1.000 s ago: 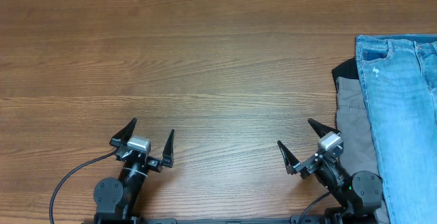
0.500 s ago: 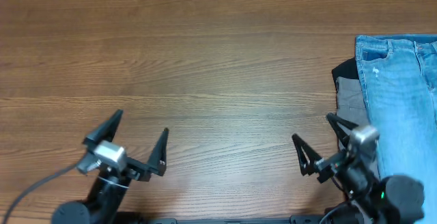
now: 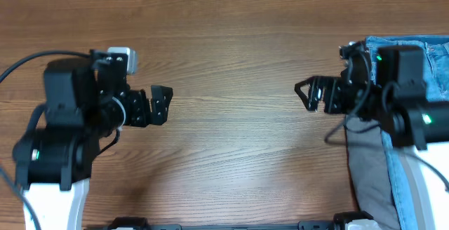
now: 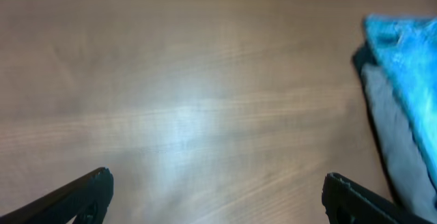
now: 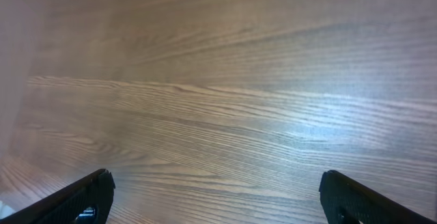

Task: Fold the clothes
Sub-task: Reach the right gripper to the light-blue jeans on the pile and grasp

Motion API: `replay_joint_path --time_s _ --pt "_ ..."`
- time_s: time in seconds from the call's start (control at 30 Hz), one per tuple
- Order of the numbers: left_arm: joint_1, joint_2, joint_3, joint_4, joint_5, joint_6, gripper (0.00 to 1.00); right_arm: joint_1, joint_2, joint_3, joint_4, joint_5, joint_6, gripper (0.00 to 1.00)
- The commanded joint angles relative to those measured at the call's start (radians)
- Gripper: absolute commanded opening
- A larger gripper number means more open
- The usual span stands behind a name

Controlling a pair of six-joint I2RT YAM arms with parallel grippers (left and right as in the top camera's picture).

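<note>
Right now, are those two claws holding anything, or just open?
Left claw: open, holding nothing.
Right claw: open, holding nothing.

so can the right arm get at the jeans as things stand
Probably yes: the jeans lie uncovered right beneath that arm. Its end effector is open and empty, but it points away toward mid-table, so it would have to turn back.

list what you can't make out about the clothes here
jeans: overhead, mostly behind the right arm and cut by the right edge; hems unseen.
grey trousers: overhead, run off the bottom edge, partly under the jeans.
black top: left wrist, only a blurred dark sliver; garment type unclear.
right wrist: shows table only.
</note>
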Motion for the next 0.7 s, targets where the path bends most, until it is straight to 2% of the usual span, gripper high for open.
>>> replay_joint_path --time_s 0.0,0.13,0.27,0.47,0.67 --pt "-0.006 0.091 0.017 -0.058 0.040 -0.003 1.00 -0.041 0.150 0.056 0.063 0.066 0.117 1.00" --pt "-0.007 0.155 0.017 -0.050 0.037 -0.004 1.00 -0.106 0.304 0.138 0.147 0.186 0.165 1.00" --pt "-0.006 0.208 0.017 -0.066 0.032 -0.002 1.00 -0.171 0.435 0.231 0.305 0.258 0.192 1.00" --pt "-0.007 0.259 0.017 -0.061 0.009 0.000 1.00 -0.205 0.574 0.233 0.507 0.500 0.191 1.00" --pt "-0.006 0.270 0.017 -0.003 0.018 -0.007 1.00 -0.234 0.716 0.232 0.585 0.551 0.169 1.00"
